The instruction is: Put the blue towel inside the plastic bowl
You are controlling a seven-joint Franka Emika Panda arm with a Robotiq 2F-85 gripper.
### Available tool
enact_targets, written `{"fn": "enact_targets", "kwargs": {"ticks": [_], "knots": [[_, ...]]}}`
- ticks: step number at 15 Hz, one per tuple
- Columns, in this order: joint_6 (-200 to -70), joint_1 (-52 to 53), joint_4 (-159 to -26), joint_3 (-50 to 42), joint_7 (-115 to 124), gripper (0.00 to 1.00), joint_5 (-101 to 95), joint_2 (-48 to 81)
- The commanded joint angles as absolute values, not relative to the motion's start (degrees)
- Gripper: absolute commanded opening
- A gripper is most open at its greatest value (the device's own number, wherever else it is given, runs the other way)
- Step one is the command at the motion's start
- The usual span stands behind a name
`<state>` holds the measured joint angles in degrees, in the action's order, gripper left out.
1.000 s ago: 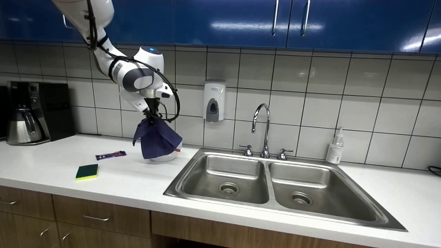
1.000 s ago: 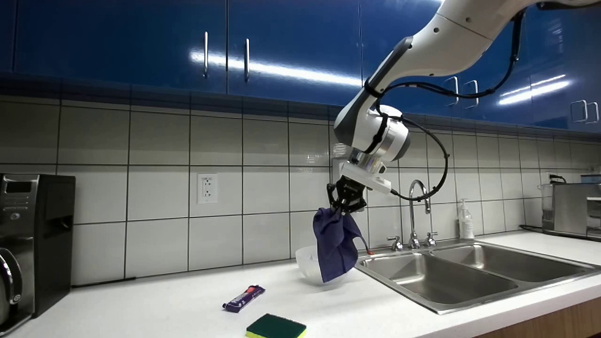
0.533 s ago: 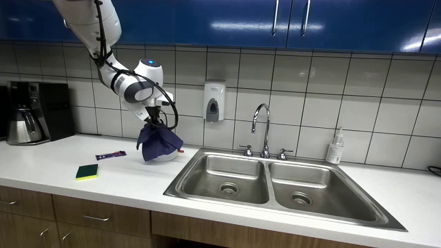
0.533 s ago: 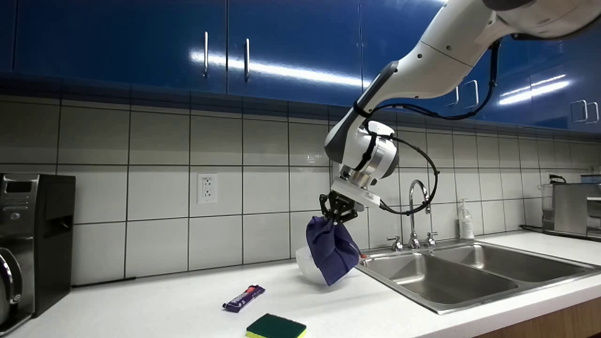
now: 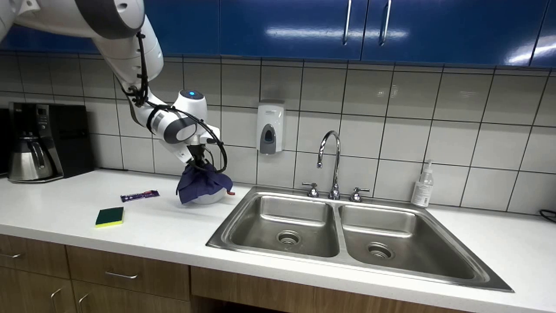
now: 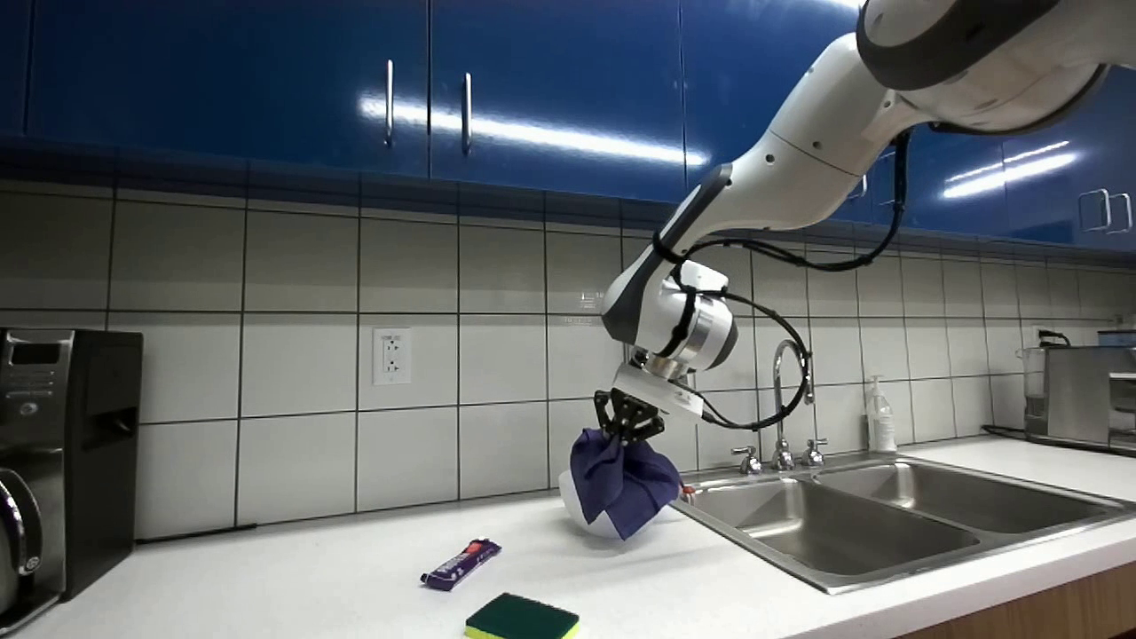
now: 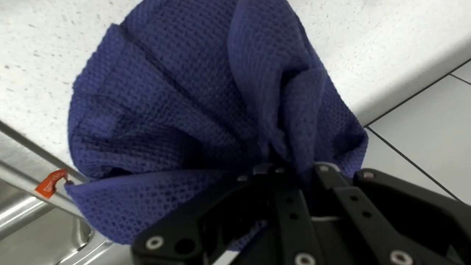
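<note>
The blue towel (image 5: 197, 184) shows purple-blue in an exterior view. It drapes in loose folds over the white plastic bowl (image 5: 209, 198); both the towel (image 6: 626, 484) and part of the bowl (image 6: 575, 504) also show in an exterior view here. My gripper (image 6: 624, 435) is directly above the bowl, pointing down, shut on the towel's top. In the wrist view, a fold of the towel (image 7: 176, 92) is pinched between the fingertips of my gripper (image 7: 300, 175). The towel hides the bowl's opening, so I cannot tell how much cloth is inside. Lower corners hang outside the rim.
A steel double sink (image 5: 339, 256) with a faucet (image 5: 334, 165) lies beside the bowl. A purple wrapped bar (image 6: 461, 564) and a green and yellow sponge (image 6: 522, 617) lie on the counter. A coffee maker (image 5: 47, 141) stands at one end. Tiled wall (image 6: 497, 355) runs behind.
My gripper has moved down toward the bowl with the towel in it. The towel has sunk and bunched over the bowl, and now spreads wider around it.
</note>
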<state>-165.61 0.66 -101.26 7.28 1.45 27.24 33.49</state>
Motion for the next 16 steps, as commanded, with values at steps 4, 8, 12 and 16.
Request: {"fn": "enact_targets", "kwargs": {"ticks": [4, 8, 12, 16], "knots": [[-166.13, 4.01, -91.15, 3.58, 11.4, 0.02, 20.18, 42.63], [-164.63, 6.86, -87.2, -0.33, 17.13, 0.36, 17.44, 45.63], [-162.77, 9.03, -85.55, -3.88, 21.53, 0.65, 15.43, 46.54], [-160.74, 8.97, -86.48, -4.8, 23.15, 0.95, 14.97, 44.71]]}}
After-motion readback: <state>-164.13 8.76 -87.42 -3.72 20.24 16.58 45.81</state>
